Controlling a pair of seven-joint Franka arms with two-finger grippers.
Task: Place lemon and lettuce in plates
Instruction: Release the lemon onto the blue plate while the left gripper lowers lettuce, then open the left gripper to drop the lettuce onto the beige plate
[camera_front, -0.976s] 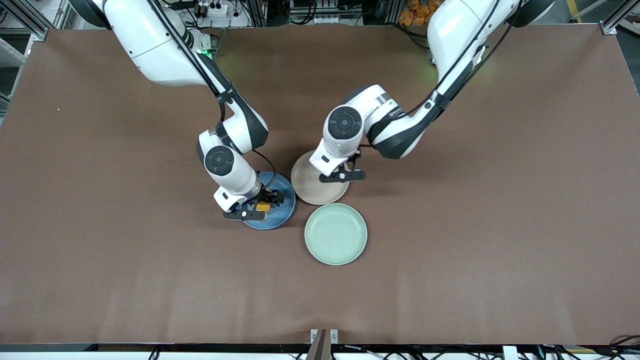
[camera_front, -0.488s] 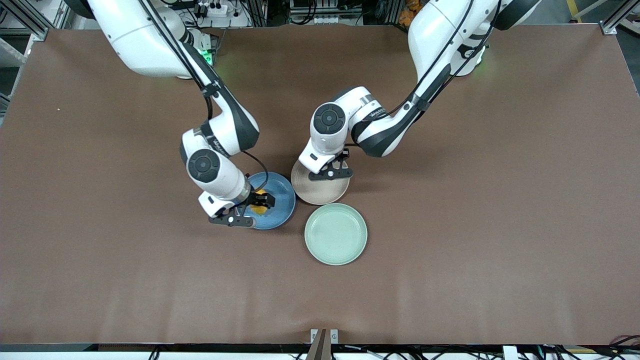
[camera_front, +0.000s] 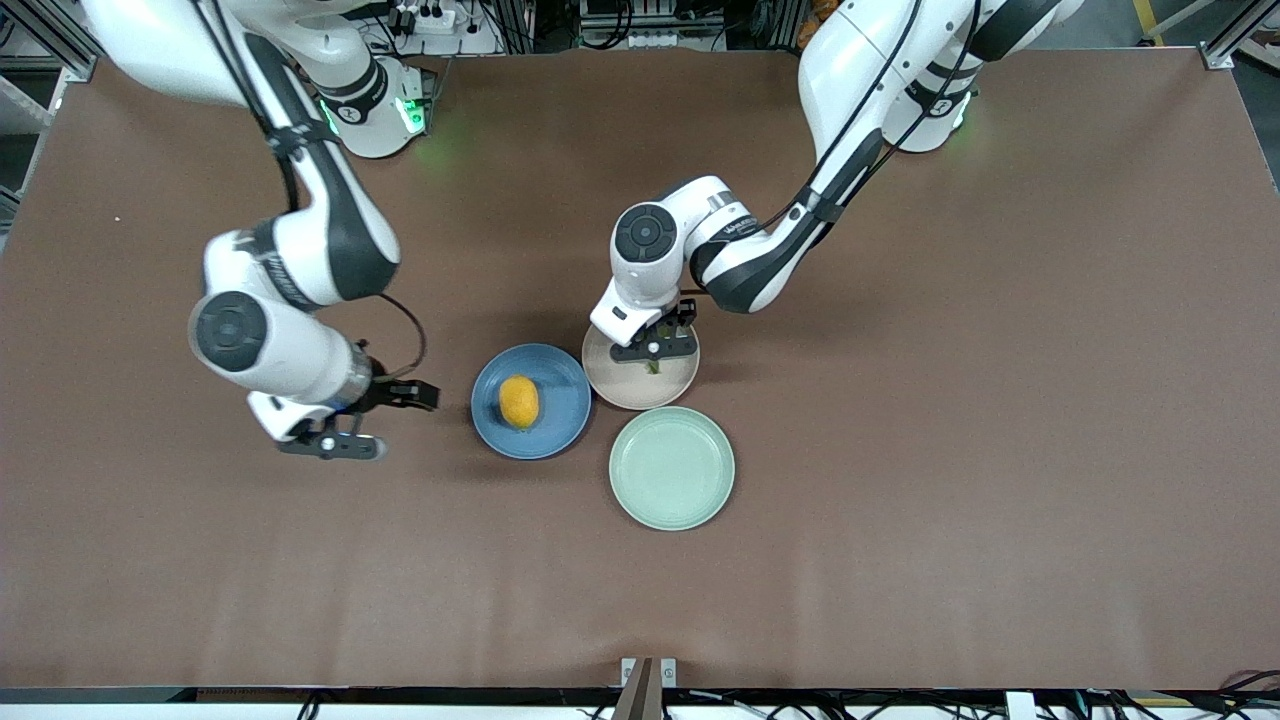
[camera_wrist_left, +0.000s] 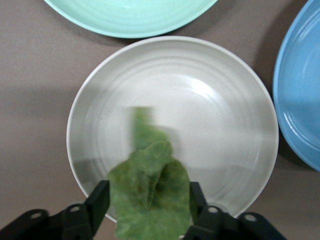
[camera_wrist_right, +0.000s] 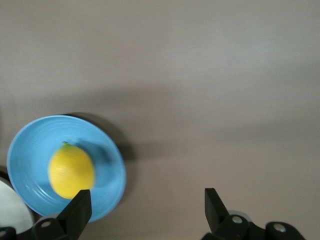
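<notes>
The yellow-orange lemon (camera_front: 519, 401) (camera_wrist_right: 71, 171) lies in the blue plate (camera_front: 558, 385) (camera_wrist_right: 35, 145). My right gripper (camera_front: 375, 420) (camera_wrist_right: 146, 197) hangs open and empty over bare table, beside that plate toward the right arm's end. My left gripper (camera_front: 662, 345) (camera_wrist_left: 148, 190) hovers over the beige plate (camera_front: 620, 385) (camera_wrist_left: 215, 125). Its fingers are spread open. The green lettuce (camera_wrist_left: 150, 200) hangs loose between them above the plate. In the front view only a sliver of the lettuce (camera_front: 652, 366) peeks out under the hand.
A pale mint-green plate (camera_front: 671, 467) (camera_wrist_left: 130, 15) sits empty, touching the beige plate and nearer the front camera. The three plates cluster mid-table, with brown tabletop (camera_front: 950, 450) all around them.
My right gripper pulled away from the blue plate toward the right arm's end, leaving the lemon lying there. My left gripper shifted over the beige plate and its fingers spread apart.
</notes>
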